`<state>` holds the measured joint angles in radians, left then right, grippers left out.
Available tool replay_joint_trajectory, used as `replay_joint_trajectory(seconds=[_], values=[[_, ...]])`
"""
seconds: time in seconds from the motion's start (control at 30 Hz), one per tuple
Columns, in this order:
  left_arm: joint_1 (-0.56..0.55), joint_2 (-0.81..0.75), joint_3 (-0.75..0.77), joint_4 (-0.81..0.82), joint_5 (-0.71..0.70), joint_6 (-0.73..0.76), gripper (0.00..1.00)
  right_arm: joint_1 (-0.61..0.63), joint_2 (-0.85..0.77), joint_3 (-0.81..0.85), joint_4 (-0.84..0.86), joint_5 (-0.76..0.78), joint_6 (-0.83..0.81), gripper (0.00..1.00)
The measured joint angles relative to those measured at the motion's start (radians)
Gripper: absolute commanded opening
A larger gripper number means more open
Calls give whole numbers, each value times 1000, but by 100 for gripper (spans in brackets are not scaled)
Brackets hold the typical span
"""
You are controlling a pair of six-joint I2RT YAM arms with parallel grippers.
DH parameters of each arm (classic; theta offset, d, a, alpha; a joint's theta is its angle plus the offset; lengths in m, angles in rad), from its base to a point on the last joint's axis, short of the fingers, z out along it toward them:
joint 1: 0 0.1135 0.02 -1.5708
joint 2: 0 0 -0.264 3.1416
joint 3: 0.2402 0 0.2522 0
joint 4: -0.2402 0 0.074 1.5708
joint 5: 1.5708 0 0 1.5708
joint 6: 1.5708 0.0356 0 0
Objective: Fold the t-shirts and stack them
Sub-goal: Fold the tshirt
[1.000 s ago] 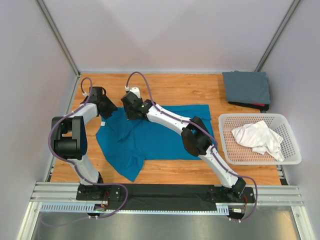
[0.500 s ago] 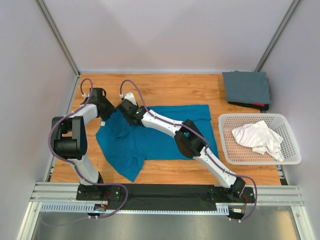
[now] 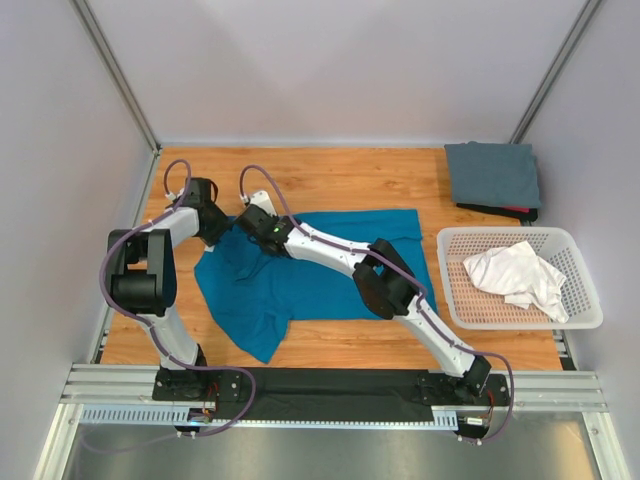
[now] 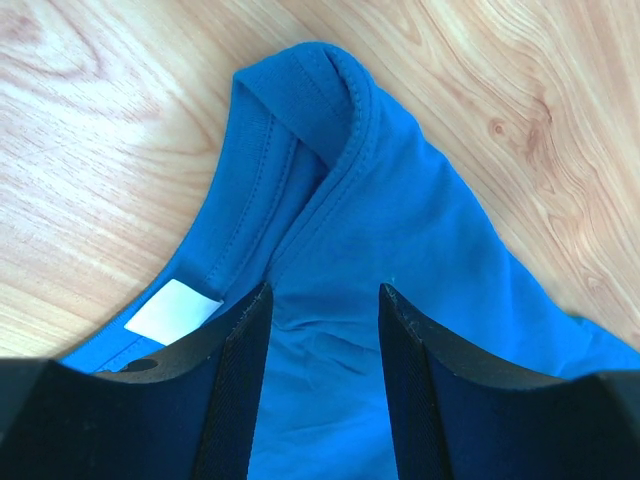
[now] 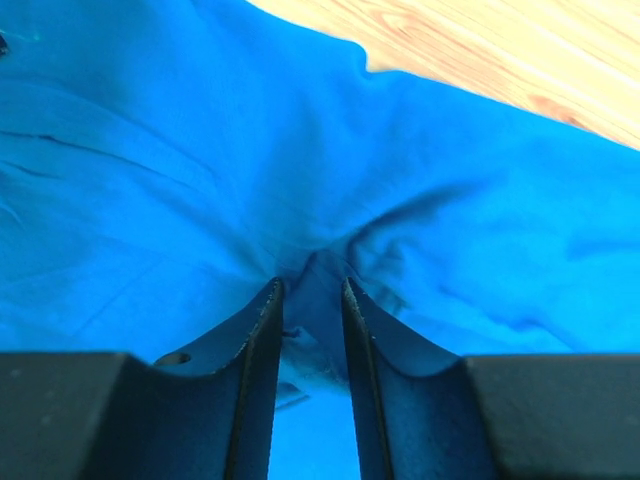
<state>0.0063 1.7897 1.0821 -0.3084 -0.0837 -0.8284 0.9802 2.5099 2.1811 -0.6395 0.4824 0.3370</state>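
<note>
A teal shirt point(image 3: 320, 275) lies spread, a little rumpled, on a wooden surface point(image 3: 350, 170), filling the middle and reaching toward 9 o'clock, with one sleeve trailing toward 7 o'clock. It looks thin, light and floppy. It should sag and drag wherever it is not supported, and a pinch in the open body would probably lift only a tent of cloth. The stitched collar point(image 4: 345, 120) and the seams and hems are thicker and give the surest hold, and two spaced grips along one edge should keep that edge straight for a fold. Both arms meet at the shirt's 10 o'clock corner. The left jaws stand spread apart, straddling the cloth just below the collar, with a white label point(image 4: 172, 308) beside the left finger. From this view they do not appear to be clamping anything. The right jaws are drawn close together, with a raised ridge of teal cloth gathered between them, but they are still part open and not yet pinching the shirt body near the neckline. Farther out, a grey shirt point(image 3: 492, 173) sits folded at 1 o'clock in the far corner. A white shirt point(image 3: 515, 275) lies crumpled inside a white lattice basket point(image 3: 520, 318) at 3 o'clock, well apart from the teal one. Judging by this, more than one shirt is folded, with red and black ones under the grey, and two remain.
</note>
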Motion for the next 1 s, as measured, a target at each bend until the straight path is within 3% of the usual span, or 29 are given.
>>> replay_joint_trajectory(seconds=[0.47, 1.0], values=[[-3, 25, 45, -76, -107, -63, 54, -2, -54, -82, -69, -4, 43, 36], [-5, 64, 104, -125, -125, -64, 54, -2, -265, -365, -54, -114, 79, 33]])
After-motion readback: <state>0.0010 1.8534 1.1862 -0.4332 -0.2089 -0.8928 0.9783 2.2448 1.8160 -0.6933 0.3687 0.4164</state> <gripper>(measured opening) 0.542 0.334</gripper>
